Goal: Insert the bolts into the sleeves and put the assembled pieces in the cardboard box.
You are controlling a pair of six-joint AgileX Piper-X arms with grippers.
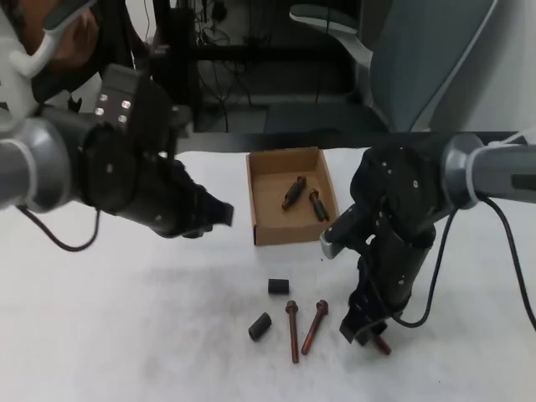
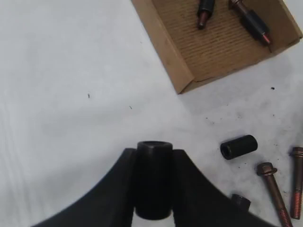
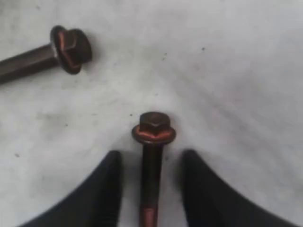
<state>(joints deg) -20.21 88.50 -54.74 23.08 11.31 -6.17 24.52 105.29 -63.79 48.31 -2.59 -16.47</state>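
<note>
My left gripper (image 2: 154, 156) is shut on a black sleeve (image 2: 154, 189), held above the white bench to the left of the cardboard box (image 1: 291, 233). The right gripper (image 3: 151, 156) is open and low over the bench, its fingers straddling a copper bolt (image 3: 154, 128) with gaps on both sides. In the high view that gripper (image 1: 362, 328) stands at the front right. Two more bolts (image 1: 292, 331) (image 1: 316, 325) and two loose sleeves (image 1: 279, 286) (image 1: 260, 326) lie in front of the box. Two assembled pieces (image 1: 293, 192) (image 1: 317, 204) lie inside the box.
The box wall (image 2: 161, 45) is near the left gripper, with a loose sleeve (image 2: 238, 146) and bolts (image 2: 272, 189) beyond it. A second bolt head (image 3: 71, 47) lies close to the right gripper. Chairs and cables stand past the bench's far edge.
</note>
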